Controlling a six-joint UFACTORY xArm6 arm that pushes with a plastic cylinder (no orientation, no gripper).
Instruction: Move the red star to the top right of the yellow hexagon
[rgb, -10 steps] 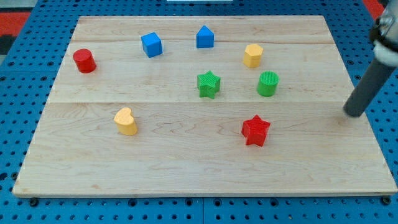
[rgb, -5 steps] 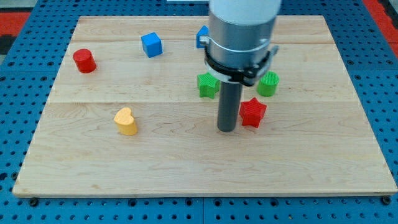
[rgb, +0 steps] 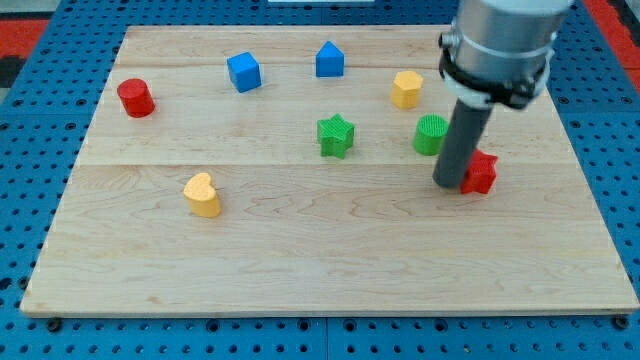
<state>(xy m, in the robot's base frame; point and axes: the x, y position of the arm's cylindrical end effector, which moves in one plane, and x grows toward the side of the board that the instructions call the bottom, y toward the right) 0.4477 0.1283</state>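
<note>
The red star (rgb: 481, 172) lies right of centre on the wooden board, partly hidden behind my rod. My tip (rgb: 448, 184) rests on the board touching the star's left side. The yellow hexagon (rgb: 406, 89) stands above and to the left of the star, near the view's top. A green cylinder (rgb: 431, 134) sits between the hexagon and the star, just left of my rod.
A green star (rgb: 336, 135) stands at the centre. A blue cube (rgb: 243, 72) and a blue house-shaped block (rgb: 330, 60) are near the top. A red cylinder (rgb: 135, 98) is at the left. A yellow heart (rgb: 202, 195) is lower left.
My tip came in from the right edge to the star's left side, then swept right. The red star slid up and right, from below the green cylinder to its lower right.
</note>
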